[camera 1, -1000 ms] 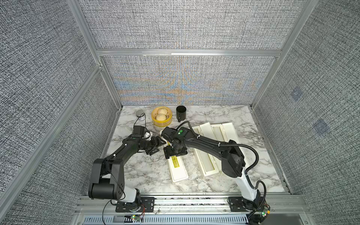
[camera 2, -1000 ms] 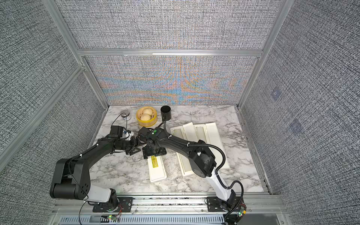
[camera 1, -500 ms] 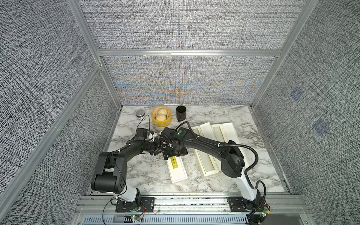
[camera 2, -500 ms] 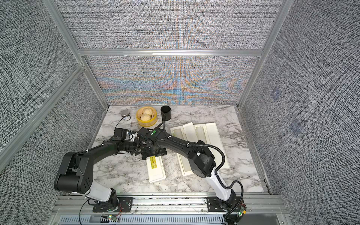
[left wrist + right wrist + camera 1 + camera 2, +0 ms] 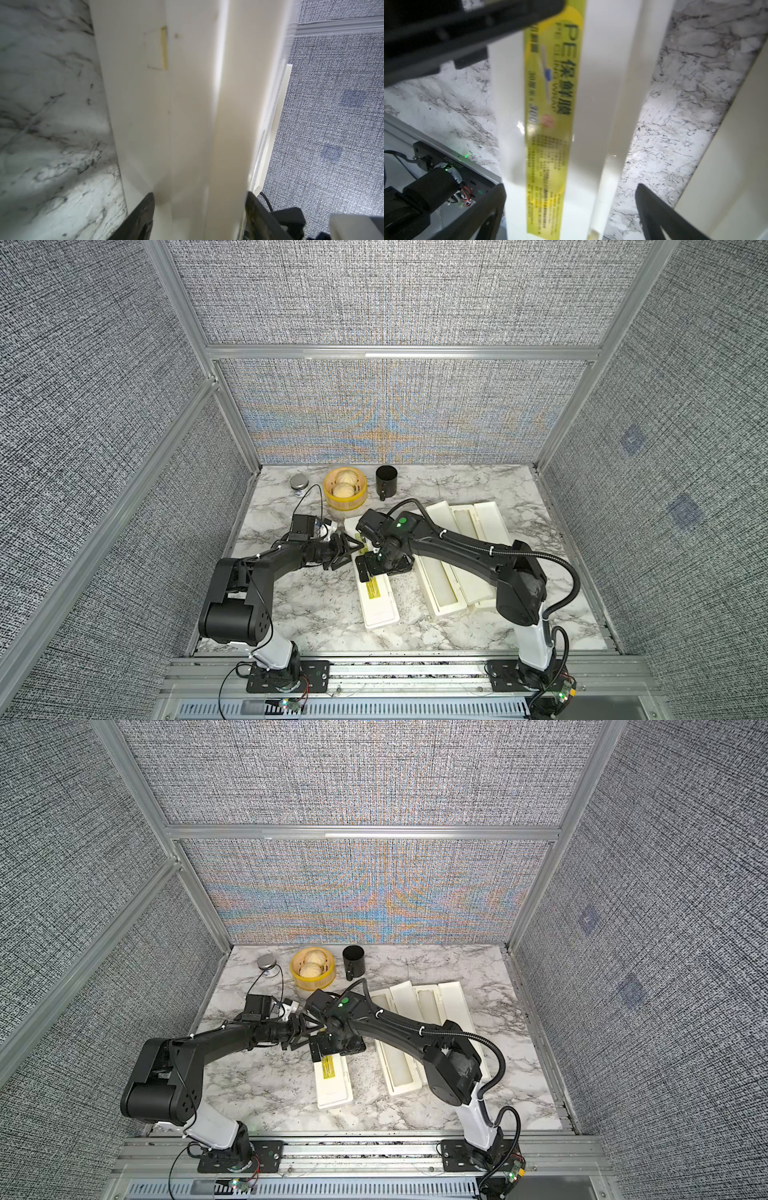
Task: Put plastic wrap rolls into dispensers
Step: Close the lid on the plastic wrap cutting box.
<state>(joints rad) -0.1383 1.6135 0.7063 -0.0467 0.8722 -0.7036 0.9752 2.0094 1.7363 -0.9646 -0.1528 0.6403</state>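
A yellow basket point(image 5: 345, 501) holding two buns point(image 5: 343, 489) stands at the back of the marble table point(image 5: 311, 605), between a small tin point(image 5: 299, 482) and a black mug point(image 5: 385, 481). Grey woven panels point(image 5: 374, 302) surround it.

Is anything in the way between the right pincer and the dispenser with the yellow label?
Nothing visible is. The right pincer hangs open directly over the labelled dispenser, jaws astride it. The left pincer straddles the same dispenser further along, not in between.
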